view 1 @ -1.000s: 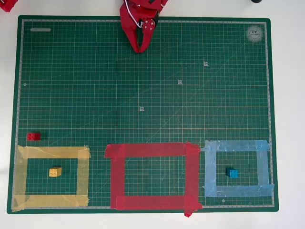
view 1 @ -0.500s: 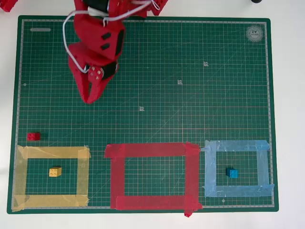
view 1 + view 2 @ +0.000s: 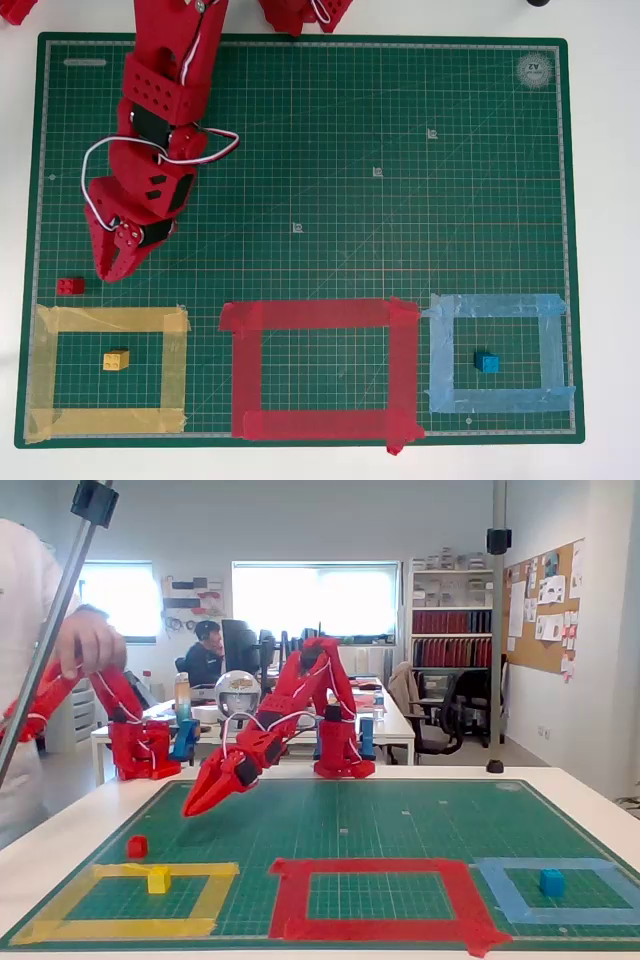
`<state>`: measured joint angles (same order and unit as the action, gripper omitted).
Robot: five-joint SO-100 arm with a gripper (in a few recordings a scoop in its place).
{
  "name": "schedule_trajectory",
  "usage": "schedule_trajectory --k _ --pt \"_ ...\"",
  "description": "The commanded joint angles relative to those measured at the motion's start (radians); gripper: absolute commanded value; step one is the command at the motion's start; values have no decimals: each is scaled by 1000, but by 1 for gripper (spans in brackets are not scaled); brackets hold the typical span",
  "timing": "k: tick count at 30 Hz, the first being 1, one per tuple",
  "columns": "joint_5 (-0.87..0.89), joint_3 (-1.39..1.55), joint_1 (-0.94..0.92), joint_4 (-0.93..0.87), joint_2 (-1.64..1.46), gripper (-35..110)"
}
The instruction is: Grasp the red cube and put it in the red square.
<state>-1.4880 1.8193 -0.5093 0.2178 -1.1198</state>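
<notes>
Pointed red plastic fingers, pressed together, hover near the small studded red cube on the gridded mat.

Along the lower edge of the overhead view three tape outlines are sitting side by side on the mat: the yellow tape outline at lower left, the red square in the middle, the light blue tape outline at lower right. The yellow cube is lying inside the left outline, the blue cube inside the right one. The red cube is sitting just above the left outline's upper left corner, outside it, with the gripper hanging close to its upper right.
</notes>
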Motion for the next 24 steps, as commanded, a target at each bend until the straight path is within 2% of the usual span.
schedule_trajectory --k 1,3,9,24 --pt "-26 86 -43 330 8 -1" --pt "-28 146 -58 454 26 -1" --pt "-28 276 -83 626 17 -1" --pt "-48 172 -169 637 117 -1"
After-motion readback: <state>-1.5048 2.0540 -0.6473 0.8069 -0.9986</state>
